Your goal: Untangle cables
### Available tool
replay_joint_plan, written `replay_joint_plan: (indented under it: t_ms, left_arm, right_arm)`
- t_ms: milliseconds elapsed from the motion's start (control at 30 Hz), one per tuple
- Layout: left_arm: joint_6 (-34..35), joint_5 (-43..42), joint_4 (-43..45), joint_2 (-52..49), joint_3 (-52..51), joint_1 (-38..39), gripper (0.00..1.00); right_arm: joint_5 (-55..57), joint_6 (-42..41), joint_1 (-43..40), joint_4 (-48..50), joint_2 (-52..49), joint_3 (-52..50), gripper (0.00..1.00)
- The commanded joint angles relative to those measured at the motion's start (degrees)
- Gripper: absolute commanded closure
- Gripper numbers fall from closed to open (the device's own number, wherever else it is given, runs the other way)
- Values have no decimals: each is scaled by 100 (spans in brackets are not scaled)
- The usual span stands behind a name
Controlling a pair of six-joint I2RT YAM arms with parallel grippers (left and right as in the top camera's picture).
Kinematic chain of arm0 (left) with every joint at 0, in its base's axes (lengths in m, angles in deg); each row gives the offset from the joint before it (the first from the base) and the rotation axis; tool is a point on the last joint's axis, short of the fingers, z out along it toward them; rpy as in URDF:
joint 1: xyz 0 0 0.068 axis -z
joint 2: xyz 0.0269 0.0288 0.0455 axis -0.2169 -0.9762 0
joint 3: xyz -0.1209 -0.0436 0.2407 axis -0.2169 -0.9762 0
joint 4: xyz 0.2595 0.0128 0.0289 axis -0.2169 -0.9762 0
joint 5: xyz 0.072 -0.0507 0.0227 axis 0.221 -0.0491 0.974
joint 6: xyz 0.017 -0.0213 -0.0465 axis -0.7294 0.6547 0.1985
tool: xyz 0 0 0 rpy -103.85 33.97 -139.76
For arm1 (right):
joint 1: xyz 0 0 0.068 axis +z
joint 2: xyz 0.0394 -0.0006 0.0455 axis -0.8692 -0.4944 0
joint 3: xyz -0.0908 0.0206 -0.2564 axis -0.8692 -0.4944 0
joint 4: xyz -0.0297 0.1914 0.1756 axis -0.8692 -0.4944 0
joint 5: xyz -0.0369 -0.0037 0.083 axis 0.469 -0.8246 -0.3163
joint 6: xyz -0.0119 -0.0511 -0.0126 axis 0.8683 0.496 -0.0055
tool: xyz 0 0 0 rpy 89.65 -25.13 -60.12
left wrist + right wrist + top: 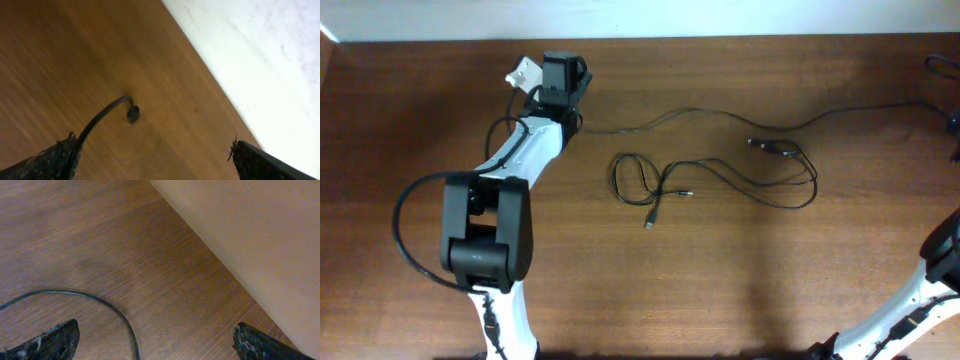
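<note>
Thin black cables lie on the wooden table. One long cable (720, 112) runs from my left arm's wrist toward the far right edge. A looped cable (638, 180) lies mid-table, with a plug (648, 225) at its near end and a dark connector (770, 147) to the right. My left gripper (545, 75) is near the far edge of the table, left of centre. In the left wrist view it (152, 142) is open, and a cable end with a small plug (132, 114) lies beside its left finger. My right gripper (156, 326) is open above a curved cable (115, 311).
A small white piece (525, 72) shows beside my left wrist. The table's far edge and a pale wall (260, 60) are just beyond the left gripper. A beige wall (250, 240) borders the table by the right gripper. The right arm's base (930, 290) is at the bottom right.
</note>
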Motion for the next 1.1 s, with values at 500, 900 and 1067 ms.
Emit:
replay_joint_plan:
  t_ms: [500, 900, 1067]
  left_arm:
    - [-2105, -2083, -1631, 127, 643, -46, 1]
    - [-1628, -2400, -3526, -4, 595, 258, 1]
    - [-1628, -2345, -3134, -452, 595, 645, 1]
  right_arm:
    - [-431, -81, 249, -413, 260, 107, 1]
    - [-433, -83, 251, -555, 260, 107, 1]
    - [-433, -83, 251, -586, 260, 107, 1]
